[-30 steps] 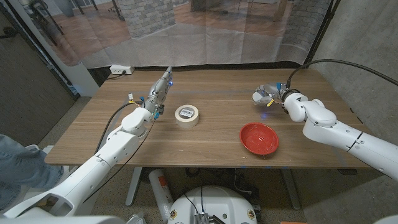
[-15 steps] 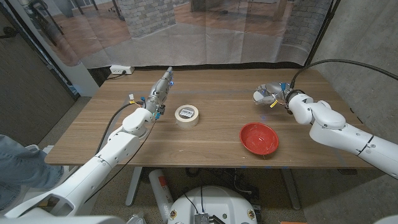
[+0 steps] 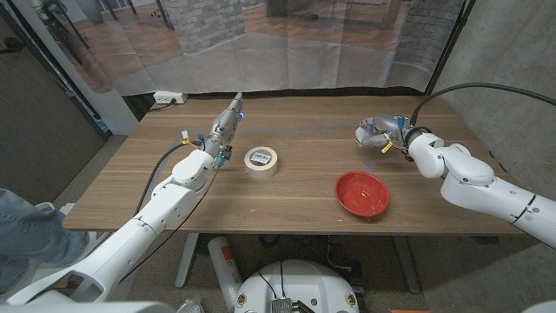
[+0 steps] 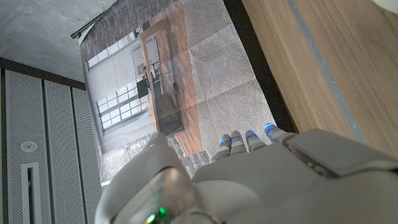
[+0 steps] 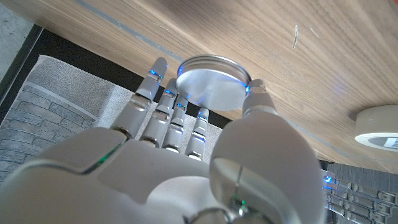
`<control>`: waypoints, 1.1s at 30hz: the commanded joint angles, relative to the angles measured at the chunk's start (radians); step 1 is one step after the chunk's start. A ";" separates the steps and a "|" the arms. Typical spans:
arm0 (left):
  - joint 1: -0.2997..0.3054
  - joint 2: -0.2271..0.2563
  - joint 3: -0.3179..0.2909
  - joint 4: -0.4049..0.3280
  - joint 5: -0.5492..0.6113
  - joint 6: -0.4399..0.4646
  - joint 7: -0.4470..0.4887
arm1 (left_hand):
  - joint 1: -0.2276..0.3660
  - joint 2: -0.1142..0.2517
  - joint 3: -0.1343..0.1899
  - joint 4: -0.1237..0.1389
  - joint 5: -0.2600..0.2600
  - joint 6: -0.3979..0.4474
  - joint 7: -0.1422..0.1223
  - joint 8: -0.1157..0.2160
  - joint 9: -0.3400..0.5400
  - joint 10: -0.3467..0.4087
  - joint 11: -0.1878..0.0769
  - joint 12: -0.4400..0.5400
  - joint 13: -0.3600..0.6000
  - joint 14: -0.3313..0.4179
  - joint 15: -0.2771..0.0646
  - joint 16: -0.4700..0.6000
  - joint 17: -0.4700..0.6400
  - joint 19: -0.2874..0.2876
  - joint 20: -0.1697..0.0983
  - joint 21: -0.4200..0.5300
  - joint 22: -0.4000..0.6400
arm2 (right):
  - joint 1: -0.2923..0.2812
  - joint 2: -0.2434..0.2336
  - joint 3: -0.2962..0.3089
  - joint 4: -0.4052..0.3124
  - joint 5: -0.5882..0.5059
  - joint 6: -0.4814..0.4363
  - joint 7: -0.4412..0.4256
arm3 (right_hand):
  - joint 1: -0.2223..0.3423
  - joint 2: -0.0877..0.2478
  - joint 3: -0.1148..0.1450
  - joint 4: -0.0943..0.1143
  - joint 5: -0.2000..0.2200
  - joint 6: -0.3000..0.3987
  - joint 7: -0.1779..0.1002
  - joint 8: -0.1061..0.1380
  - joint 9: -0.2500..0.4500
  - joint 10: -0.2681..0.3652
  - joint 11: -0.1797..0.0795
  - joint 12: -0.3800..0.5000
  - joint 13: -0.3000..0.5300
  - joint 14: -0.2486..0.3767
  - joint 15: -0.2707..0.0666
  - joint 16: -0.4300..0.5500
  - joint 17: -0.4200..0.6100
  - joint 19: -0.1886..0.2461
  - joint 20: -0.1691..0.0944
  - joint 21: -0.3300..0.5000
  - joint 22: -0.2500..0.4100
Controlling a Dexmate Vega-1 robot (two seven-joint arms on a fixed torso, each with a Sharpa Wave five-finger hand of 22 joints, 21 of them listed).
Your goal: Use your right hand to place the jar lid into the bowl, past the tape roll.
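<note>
Nearest the robot on the brown wooden table (image 3: 295, 187), the shallow red round bowl (image 3: 362, 192) sat toward the right side. Beyond it and further left lay the cream-coloured tape roll (image 3: 261, 161), flat on the wood. Just left of the roll the left hand (image 3: 223, 130) reached away across the table, fingers straight and close together, holding nothing. Farthest right, the right hand (image 3: 387, 135) pinched the round silver metal jar lid (image 5: 211, 85) between thumb and fingers, well apart from the bowl.

Shiny metal jar lid (image 5: 213, 84), glossy red bowl (image 3: 362, 192), matt wooden table (image 3: 304, 196).
</note>
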 commanded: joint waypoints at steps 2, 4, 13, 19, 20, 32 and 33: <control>0.007 0.009 -0.003 -0.014 0.003 0.012 0.007 | 0.007 0.011 -0.002 -0.001 -0.003 -0.005 0.000 0.001 0.004 -0.007 0.002 -0.001 0.004 -0.034 0.002 -0.004 0.003 -0.157 -0.010 0.000 0.002 | -0.046 -0.023 0.035 -0.036 0.004 0.011 -0.021 | 0.005 0.013 0.006 0.001 -0.002 0.017 0.002 0.007 0.002 0.085 -0.070 0.006 0.006 0.010 -0.081 0.000 0.004 0.011 -0.002 -0.004 0.002; 0.007 0.010 -0.003 -0.015 0.003 0.014 0.007 | 0.007 0.011 -0.003 -0.001 -0.003 -0.005 -0.001 0.001 0.004 -0.006 0.001 -0.001 0.004 -0.034 0.003 -0.004 0.003 -0.158 -0.009 0.000 0.002 | -0.055 -0.028 0.042 -0.044 0.006 0.011 -0.026 | 0.006 0.014 0.006 0.001 -0.003 0.018 0.002 0.007 0.002 0.088 -0.067 0.007 0.006 0.010 -0.082 -0.001 0.004 0.011 -0.002 -0.005 0.002; -0.003 0.008 0.001 -0.010 0.003 0.017 0.001 | 0.007 0.012 -0.003 -0.002 -0.004 -0.005 0.000 0.001 0.004 -0.005 0.003 0.000 0.004 -0.035 0.002 -0.004 0.003 -0.158 -0.009 0.000 0.002 | -0.084 -0.045 0.066 -0.069 0.015 0.007 -0.032 | 0.009 0.015 0.007 0.001 -0.004 0.029 0.002 0.009 0.002 0.091 -0.073 0.008 0.008 0.015 -0.084 0.000 0.005 0.013 -0.004 -0.008 0.002; -0.009 0.008 0.004 -0.008 0.008 0.022 0.002 | 0.008 0.012 -0.004 -0.002 -0.004 -0.005 0.000 0.001 0.004 -0.007 0.003 -0.001 0.004 -0.035 0.002 -0.005 0.003 -0.158 -0.009 0.000 0.002 | -0.098 -0.055 0.075 -0.086 0.011 -0.008 -0.029 | 0.011 0.016 0.007 0.001 -0.004 0.033 0.001 0.009 0.003 0.094 -0.073 0.009 0.009 0.016 -0.082 -0.001 0.006 0.014 -0.005 -0.010 0.002; -0.010 0.007 0.004 -0.007 0.007 0.021 0.001 | 0.008 0.012 -0.004 -0.002 -0.004 -0.005 0.000 0.001 0.004 -0.007 0.002 -0.001 0.004 -0.036 0.003 -0.005 0.003 -0.159 -0.009 0.000 0.002 | -0.102 -0.058 0.077 -0.088 0.011 -0.009 -0.029 | 0.010 0.017 0.008 0.002 -0.004 0.034 0.001 0.010 0.003 0.095 -0.074 0.009 0.009 0.016 -0.082 -0.001 0.006 0.014 -0.005 -0.010 0.002; -0.026 -0.004 0.014 0.011 0.010 0.021 -0.006 | 0.011 0.013 -0.004 -0.004 -0.004 -0.006 0.000 0.001 0.004 -0.010 0.002 -0.002 0.004 -0.038 0.003 -0.005 0.002 -0.161 -0.006 0.000 0.002 | -0.155 -0.090 0.117 -0.120 0.033 -0.017 -0.058 | 0.016 0.020 0.010 0.000 -0.005 0.036 0.004 0.008 0.003 0.096 -0.073 0.009 0.010 0.021 -0.085 -0.001 0.007 0.018 -0.006 -0.013 0.002; -0.027 -0.005 0.015 0.011 0.010 0.021 -0.006 | 0.012 0.013 -0.004 -0.005 -0.004 -0.006 0.000 0.001 0.004 -0.010 0.002 -0.002 0.004 -0.038 0.003 -0.005 0.002 -0.160 -0.006 0.000 0.002 | -0.159 -0.092 0.121 -0.121 0.038 -0.014 -0.060 | 0.016 0.020 0.010 0.000 -0.005 0.036 0.003 0.008 0.003 0.096 -0.073 0.009 0.010 0.021 -0.085 -0.001 0.007 0.018 -0.006 -0.013 0.002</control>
